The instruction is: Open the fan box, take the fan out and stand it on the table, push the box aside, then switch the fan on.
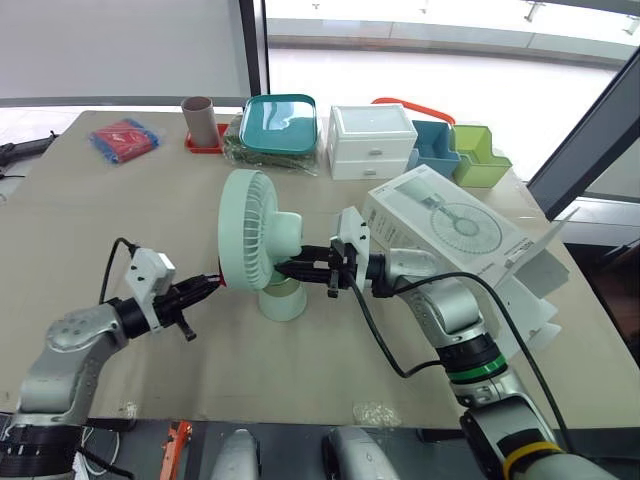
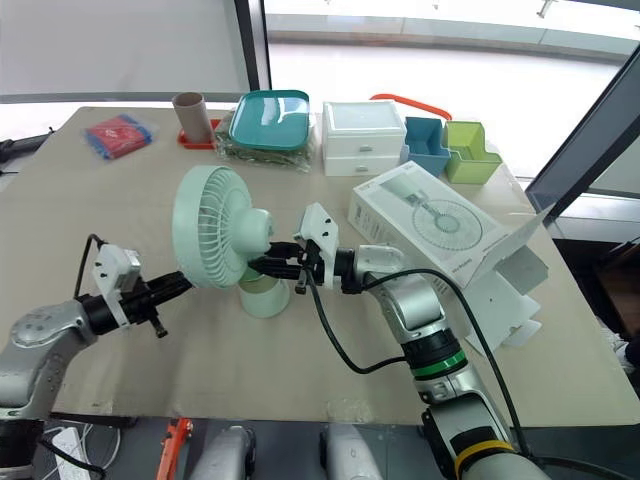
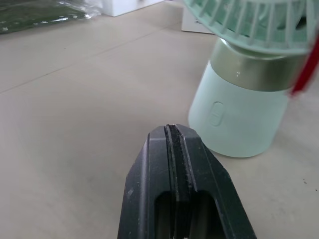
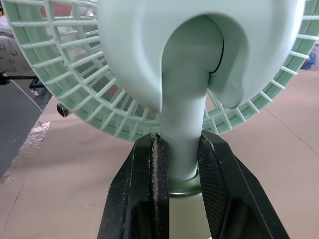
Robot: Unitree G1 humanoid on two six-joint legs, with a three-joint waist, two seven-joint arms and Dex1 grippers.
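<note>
The mint-green fan (image 1: 247, 232) stands upright on the table, its round base (image 1: 282, 300) on the surface. My right gripper (image 1: 287, 270) reaches in from the right and is shut on the fan's neck (image 4: 182, 124), one finger (image 4: 149, 174) on each side. My left gripper (image 1: 214, 284) is shut with nothing in it. It hovers low, just left of the base and a short gap from it, pointing at the base (image 3: 239, 119), where a small oval button (image 3: 216, 113) faces it. The white fan box (image 1: 445, 228) lies right of the fan with its end flaps (image 1: 540, 275) open.
Along the far edge sit a red packet (image 1: 124, 138), a cardboard tube (image 1: 198, 117), teal plates (image 1: 280, 122), a white drawer unit (image 1: 372, 141), a blue bin (image 1: 436, 148) and a green bin (image 1: 479, 156). Bare tabletop (image 1: 120, 220) lies left of the fan.
</note>
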